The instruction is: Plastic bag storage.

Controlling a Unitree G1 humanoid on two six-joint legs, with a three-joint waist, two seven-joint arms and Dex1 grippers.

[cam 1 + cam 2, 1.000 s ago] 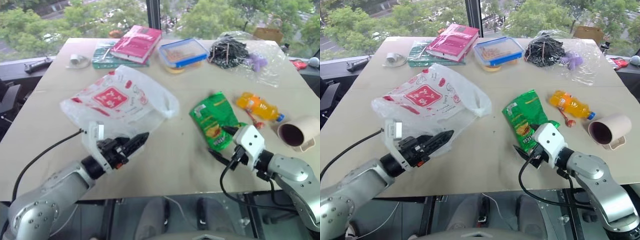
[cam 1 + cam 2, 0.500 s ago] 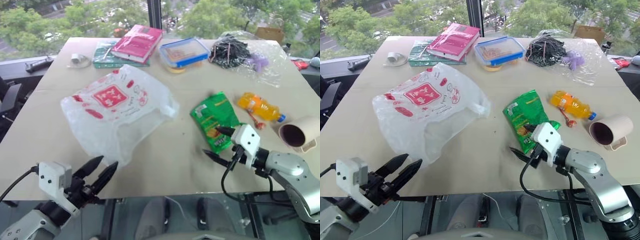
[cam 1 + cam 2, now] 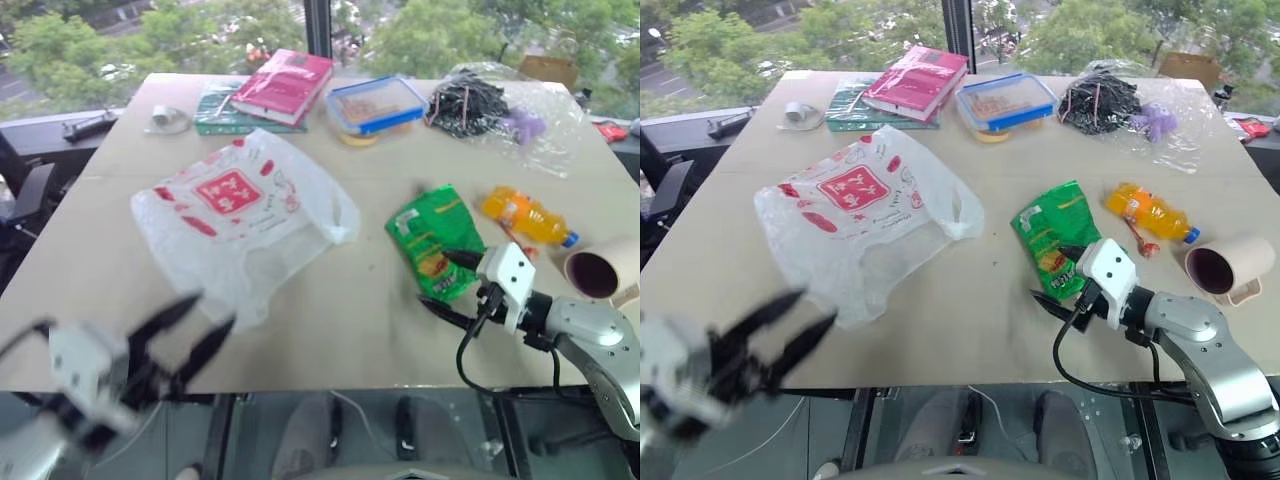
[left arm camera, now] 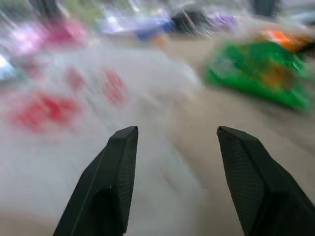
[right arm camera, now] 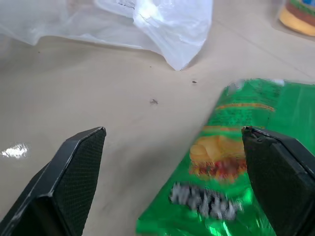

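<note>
Now the large crinkly translucent white plastic bag with red print (image 3: 865, 215) lies loose and spread on the beige bench (image 3: 970, 300), untouched. A second ago the left gripper (image 3: 780, 330) was over the bag's near edge; it has since pulled back to the bench's front edge, jaws apart and empty. The right gripper (image 3: 1055, 275), released wide and empty, hovers beside the green foil snack packet (image 3: 1050, 235). I judge that no fold is begun, so the bag needs a new grasp.

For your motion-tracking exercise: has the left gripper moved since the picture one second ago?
Yes. The left gripper has pulled back off the plastic bag toward the table's near edge.
</note>
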